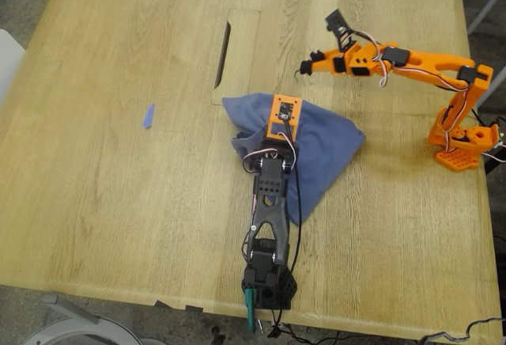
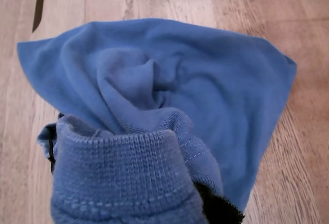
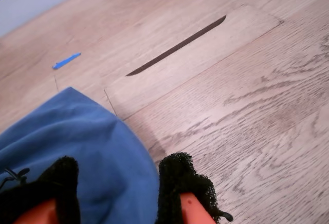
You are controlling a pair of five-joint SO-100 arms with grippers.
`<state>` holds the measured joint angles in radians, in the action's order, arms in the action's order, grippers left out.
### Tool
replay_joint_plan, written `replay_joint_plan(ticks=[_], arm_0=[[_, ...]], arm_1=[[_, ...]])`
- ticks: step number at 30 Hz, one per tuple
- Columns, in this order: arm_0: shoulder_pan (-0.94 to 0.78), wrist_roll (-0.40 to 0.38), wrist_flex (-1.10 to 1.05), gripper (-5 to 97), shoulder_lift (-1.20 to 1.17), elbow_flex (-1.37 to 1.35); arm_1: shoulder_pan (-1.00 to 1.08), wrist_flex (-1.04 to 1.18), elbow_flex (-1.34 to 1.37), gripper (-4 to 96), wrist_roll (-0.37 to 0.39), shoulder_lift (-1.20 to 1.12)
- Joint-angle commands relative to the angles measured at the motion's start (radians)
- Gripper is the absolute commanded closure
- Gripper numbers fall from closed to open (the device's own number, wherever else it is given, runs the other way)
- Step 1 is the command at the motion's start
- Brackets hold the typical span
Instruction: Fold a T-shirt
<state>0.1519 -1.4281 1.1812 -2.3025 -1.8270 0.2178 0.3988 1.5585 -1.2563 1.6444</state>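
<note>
— T-shirt [image 1: 328,143] first: where is it lying?

— It is lying bunched on the worktop [image 1: 118,202], spreading out ahead of my first end effector [image 1: 259,145] and partly under that arm.

— Is that end effector gripping anything?

— It is pinching the ribbed collar [image 2: 123,167], which is bulging up close to its camera, with black padding showing on either side of the fold.

— And the other one?

— My second end effector [image 1: 304,68] is hovering over the shirt's far edge. Its padded fingers [image 3: 180,183] are standing apart, with blue cloth showing below the gap.

— What is lying past it?

— A long slot [image 1: 224,44] is running across the worktop ahead of it, and a small blue strip [image 1: 148,115] is lying farther on.
</note>
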Motion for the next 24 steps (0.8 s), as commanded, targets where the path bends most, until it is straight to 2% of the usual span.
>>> replay_joint_plan(ticks=[1, 6, 10, 11, 14, 21, 24], arm_0=[[0.054, 0.008, 0.002, 92, -0.11, 0.005], [0.123, 0.008, 0.002, 92, -0.117, -0.032], [0.164, 0.008, -0.003, 92, -0.127, -0.061], [0.173, 0.008, -0.003, 92, -0.13, -0.066], [0.199, 0.008, -0.003, 92, -0.133, -0.078], [0.285, 0.014, -0.018, 92, -0.132, -0.112], [0.321, 0.015, -0.018, 92, -0.132, -0.12]], arm_1=[[-0.021, 0.1, -0.192, 63.6, 0.003, -0.052], [-0.064, 0.35, -0.661, 63.6, -0.006, -0.319], [-0.086, 0.643, -1.384, 63.8, -0.012, -0.729], [-0.092, 0.724, -1.486, 63.8, -0.015, -0.785], [-0.107, 0.81, -1.6, 63.6, 0.0, -0.847], [-0.103, 0.724, -1.634, 63.5, -0.009, -0.884], [-0.107, 0.718, -1.661, 62.5, 0.032, -0.904]])
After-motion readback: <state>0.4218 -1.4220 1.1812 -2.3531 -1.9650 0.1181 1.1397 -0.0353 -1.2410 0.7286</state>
